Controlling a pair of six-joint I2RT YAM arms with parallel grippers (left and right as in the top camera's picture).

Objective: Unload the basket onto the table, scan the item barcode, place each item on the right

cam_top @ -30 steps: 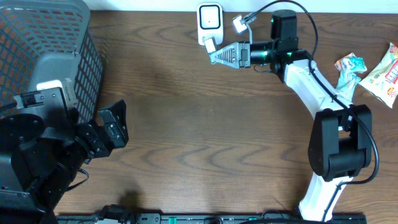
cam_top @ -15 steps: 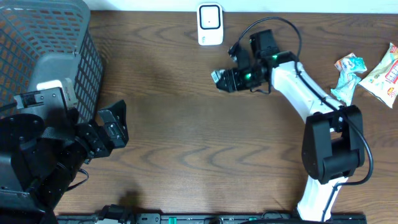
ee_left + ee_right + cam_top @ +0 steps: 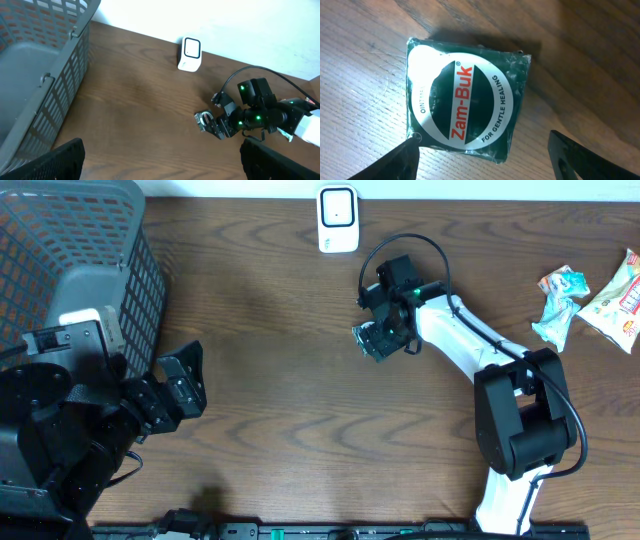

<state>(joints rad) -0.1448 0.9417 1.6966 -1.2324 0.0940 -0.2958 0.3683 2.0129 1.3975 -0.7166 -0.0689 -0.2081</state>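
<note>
Here green Zam-Buk box (image 3: 516,80), white round label (image 3: 462,102), possibly scuffed; right hand (image 3: 484,142) spread, empty.

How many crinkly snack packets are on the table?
2: a teal packet and a yellow packet beside it, both at the table's far right. More could hide outside the picture.

Bare wood table (image 3: 300,400) between basket (image 3: 148,275) at left, scanner (image 3: 338,218) at rear, packets (image 3: 558,295) at right

Setting: mock shop checkout on a lab bench | Evidence: grey mesh shopping basket (image 3: 140,270), white barcode scanner (image 3: 338,218), snack packets (image 3: 620,295), wood-grain table (image 3: 280,380), plain white wall (image 3: 225,20)
</note>
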